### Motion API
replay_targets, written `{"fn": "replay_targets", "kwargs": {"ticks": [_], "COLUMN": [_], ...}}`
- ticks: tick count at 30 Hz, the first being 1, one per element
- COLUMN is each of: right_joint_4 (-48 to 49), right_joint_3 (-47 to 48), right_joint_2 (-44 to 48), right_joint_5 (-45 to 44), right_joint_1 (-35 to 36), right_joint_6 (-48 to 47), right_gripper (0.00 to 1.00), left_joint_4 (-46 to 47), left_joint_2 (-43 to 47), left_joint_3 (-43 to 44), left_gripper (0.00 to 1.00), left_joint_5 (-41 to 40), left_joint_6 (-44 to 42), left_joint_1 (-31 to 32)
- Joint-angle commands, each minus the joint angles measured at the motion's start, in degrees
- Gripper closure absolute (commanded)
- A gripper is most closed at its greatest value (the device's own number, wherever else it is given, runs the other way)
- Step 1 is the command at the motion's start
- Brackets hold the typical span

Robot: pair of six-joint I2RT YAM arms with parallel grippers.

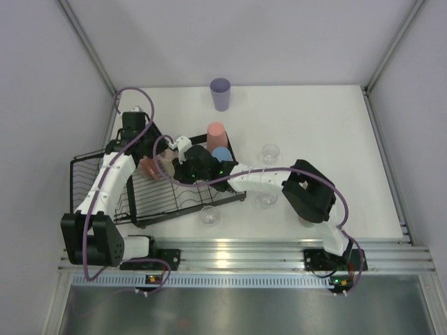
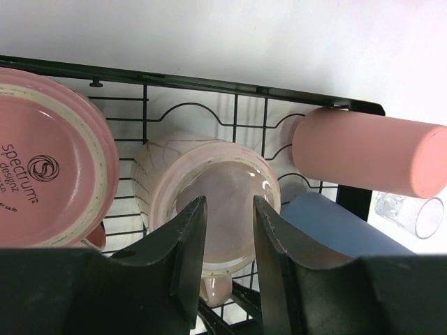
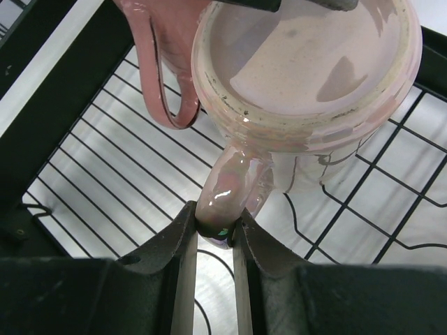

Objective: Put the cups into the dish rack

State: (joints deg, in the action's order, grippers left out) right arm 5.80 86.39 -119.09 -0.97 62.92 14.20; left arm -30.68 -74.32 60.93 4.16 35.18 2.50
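Observation:
The black wire dish rack [image 1: 91,164] lies at the left of the table. Inside it a cream mug [image 2: 213,188] is upside down, base up. My right gripper [image 3: 215,222] is shut on this mug's handle [image 3: 234,181], low over the rack's wire floor [image 3: 105,167]. My left gripper [image 2: 229,206] hovers right over the mug's base, jaws partly apart with nothing between them. A pink mug [image 2: 42,167] stands inverted beside the cream one. A salmon tumbler [image 2: 363,160] and a blue tumbler [image 2: 342,227] sit in the basket end.
A lavender cup [image 1: 220,93] stands at the back of the table. Four clear glasses are outside the rack: one right of the basket [image 1: 270,153], two by the right arm [image 1: 266,199], one at the rack's front corner [image 1: 209,215]. Both arms cross over the rack.

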Motion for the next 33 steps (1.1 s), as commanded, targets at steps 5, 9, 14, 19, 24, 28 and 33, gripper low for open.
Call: {"fn": "replay_targets", "kwargs": {"ticks": [5,9,14,19,24,28,33], "right_joint_4": [1.67,0.44,-0.26,-1.06,-1.06,-3.15,-8.70], "right_joint_3": [2.38,2.12,0.36,0.80,0.80,0.80,-1.74], "right_joint_2": [2.98,3.07,5.53,6.67,6.67,8.16,13.87], "right_joint_5": [2.82,1.50,-1.75,-2.10,-0.96,-2.27,-5.09], "right_joint_1": [1.77,1.77,1.77,1.69,1.68,1.77,0.89], "right_joint_6": [1.80,1.80,2.24,1.80,1.89,2.33,4.08], "right_gripper": [1.00,1.00,0.85,0.66,0.53,0.45,0.35], "left_joint_4": [-0.09,0.09,-0.08,0.00,-0.09,-0.26,-1.75], "left_joint_2": [-0.47,-0.56,-0.47,-0.65,-0.65,-0.47,-1.26], "left_joint_3": [1.92,1.74,3.14,4.11,4.03,5.08,13.41], "left_gripper": [0.62,0.62,0.61,0.59,0.59,0.59,0.53], "left_joint_5": [-1.44,-1.53,-0.47,0.49,0.06,-1.08,-3.64], "left_joint_6": [-1.43,-1.25,-1.34,-1.34,-1.17,-1.86,-3.18], "left_joint_1": [-0.31,-0.31,-0.31,-0.31,-0.31,-0.31,-0.31]}}
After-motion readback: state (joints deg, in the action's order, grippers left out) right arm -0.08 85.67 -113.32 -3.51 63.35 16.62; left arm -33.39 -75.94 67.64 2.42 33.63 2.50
